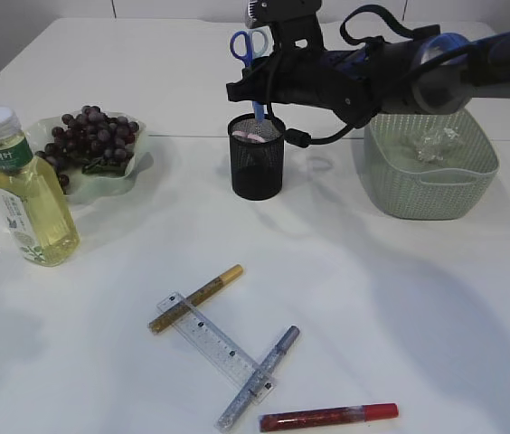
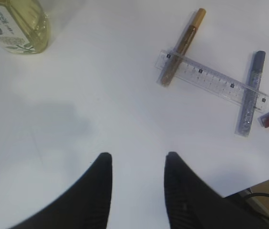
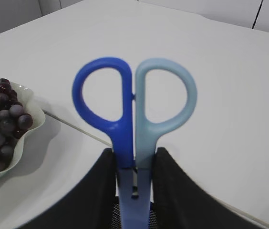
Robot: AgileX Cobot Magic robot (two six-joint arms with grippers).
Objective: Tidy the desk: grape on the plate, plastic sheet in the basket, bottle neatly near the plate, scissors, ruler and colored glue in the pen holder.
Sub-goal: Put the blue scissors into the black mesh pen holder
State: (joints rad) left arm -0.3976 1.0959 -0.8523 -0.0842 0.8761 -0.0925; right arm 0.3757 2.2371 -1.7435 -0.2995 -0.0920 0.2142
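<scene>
Near the top centre of the exterior view, a black mesh pen holder (image 1: 257,158) stands on the white surface (image 1: 373,298), with the scissors (image 1: 251,54) poised upright above its mouth, blades going down into it and something pinkish visible just inside the rim. To its right sits a pale green woven-look basket (image 1: 431,167) with a crumpled clear plastic sheet (image 1: 431,143) lying inside. At the upper left, a wavy-edged light green plate (image 1: 101,167) carries a bunch of dark purple grapes (image 1: 92,136). Just beside the plate, lower left, stands a squarish clear bottle (image 1: 29,194) of yellow liquid with a white cap.

The scissors have two rounded plastic loop handles, one deep blue, one light blue. In the right wrist view, the right gripper (image 3: 134,164) has its black fingers (image 3: 101,186) clamped on the shanks below the loops, one on each side.

In the lower middle lie a clear ruler (image 1: 214,342) and three glitter glue pens: gold (image 1: 196,298) under one end, silver (image 1: 259,377) across the other, red (image 1: 327,417) apart at the bottom.

The left gripper (image 2: 137,164) hovers over bare surface, fingers apart, empty.
</scene>
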